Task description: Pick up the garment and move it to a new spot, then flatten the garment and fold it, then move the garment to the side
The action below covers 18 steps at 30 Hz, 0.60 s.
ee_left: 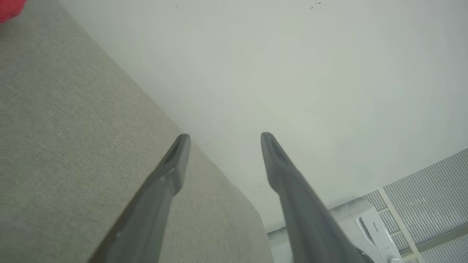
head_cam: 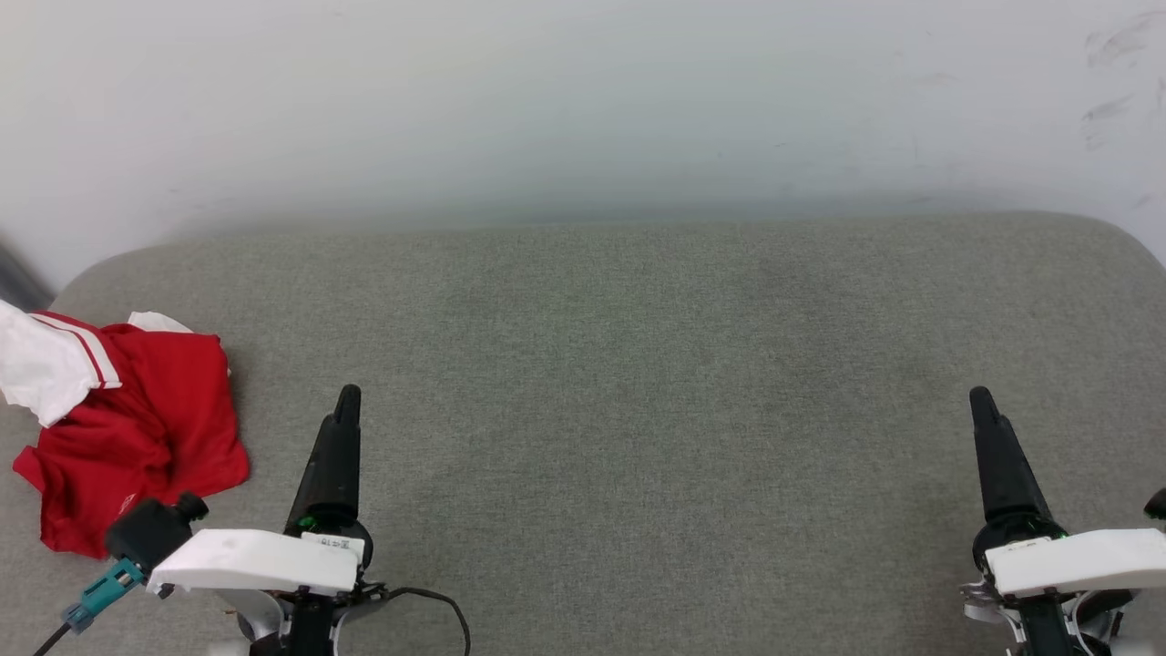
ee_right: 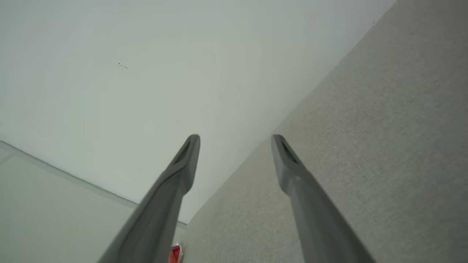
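The garment (head_cam: 137, 428), red with a white striped-trim sleeve, lies crumpled at the left edge of the grey padded surface (head_cam: 638, 364). A red corner of the garment (ee_left: 9, 8) shows at the top left of the left wrist view, and a red sliver of the garment (ee_right: 175, 254) sits at the bottom of the right wrist view. My left gripper (head_cam: 349, 398) hovers just right of the garment, apart from it; my left gripper (ee_left: 225, 138) is open and holds nothing. My right gripper (head_cam: 979, 398) stands far off at the lower right; my right gripper (ee_right: 236, 140) is open with nothing between its fingers.
A pale wall (head_cam: 583, 100) rises behind the surface's far edge. A cable with a teal connector (head_cam: 105, 588) hangs by my left wrist. In the left wrist view a white appliance (ee_left: 369, 226) and slatted blinds (ee_left: 427, 204) lie beyond the surface's end.
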Tool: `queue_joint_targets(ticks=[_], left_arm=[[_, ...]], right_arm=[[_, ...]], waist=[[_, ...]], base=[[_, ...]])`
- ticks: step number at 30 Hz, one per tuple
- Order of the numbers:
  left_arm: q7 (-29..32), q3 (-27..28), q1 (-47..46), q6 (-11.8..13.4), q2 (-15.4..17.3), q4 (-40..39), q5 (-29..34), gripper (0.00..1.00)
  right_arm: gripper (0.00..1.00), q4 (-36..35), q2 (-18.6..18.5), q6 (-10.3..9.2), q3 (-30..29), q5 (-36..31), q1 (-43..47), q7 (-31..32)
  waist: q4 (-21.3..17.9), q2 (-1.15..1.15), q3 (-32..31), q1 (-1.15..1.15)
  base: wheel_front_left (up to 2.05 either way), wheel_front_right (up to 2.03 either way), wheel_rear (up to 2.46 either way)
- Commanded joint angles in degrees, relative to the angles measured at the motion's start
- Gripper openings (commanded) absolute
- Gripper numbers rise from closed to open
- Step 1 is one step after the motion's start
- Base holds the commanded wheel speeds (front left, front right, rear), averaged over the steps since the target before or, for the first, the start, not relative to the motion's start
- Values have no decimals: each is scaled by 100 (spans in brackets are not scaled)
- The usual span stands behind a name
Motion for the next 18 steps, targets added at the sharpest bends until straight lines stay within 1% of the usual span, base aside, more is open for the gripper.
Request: queue_joint_targets(ticks=[1, 9, 10, 18], left_arm=[[-58, -36, -15, -2, 49, -110, 275, 100], [-215, -86, 50, -1, 130, -103, 1356, 100], [-215, -86, 50, -1, 130, -103, 1356, 100], [-359, -62, 141, 6, 195, 48, 2273, 100]], right_arm=[[100, -164, 4, 10, 19, -327, -52, -32], [100, -406, 15, 11, 59, -1344, 67, -19], [100, -406, 15, 11, 59, -1344, 67, -19], [100, -556, -77, 11, 142, -2206, 190, 17]], waist=[[3, 0, -4, 0], [28, 0, -19, 0], [28, 0, -19, 0], [36, 0, -36, 0]], base=[[0, 0, 0], [0, 0, 0], [0, 0, 0], [0, 0, 0]])
